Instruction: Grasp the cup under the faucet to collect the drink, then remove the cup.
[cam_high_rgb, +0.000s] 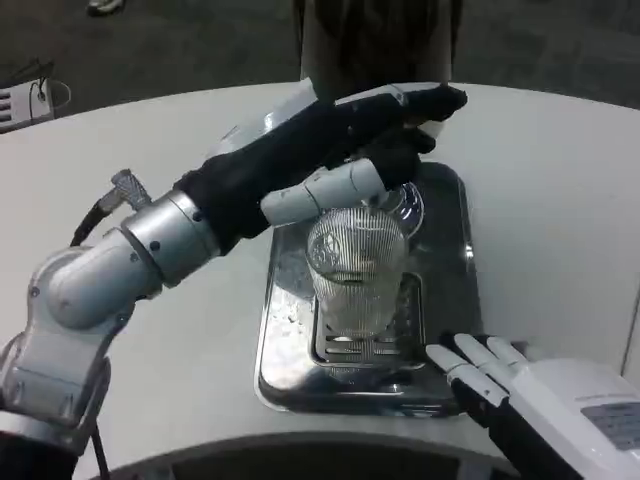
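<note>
A clear ribbed glass cup (357, 275) stands upright on the grate of a steel drip tray (285, 345), mid-table. My left hand (335, 145) reaches in from the left and lies stretched above the cup's rim, covering the faucet, of which a shiny rounded part (408, 205) peeks out at the right. Its fingertips (440, 100) point right and its thumb (325, 195) hangs just over the cup; I see nothing held in it. My right hand (478, 368) is held open beside the tray's near right corner, fingers pointing left, apart from the cup.
The white round table (540, 200) spreads to both sides of the tray. A shiny metal dispenser stands at its far edge (375, 40). My left forearm (130, 260) crosses the table's left side.
</note>
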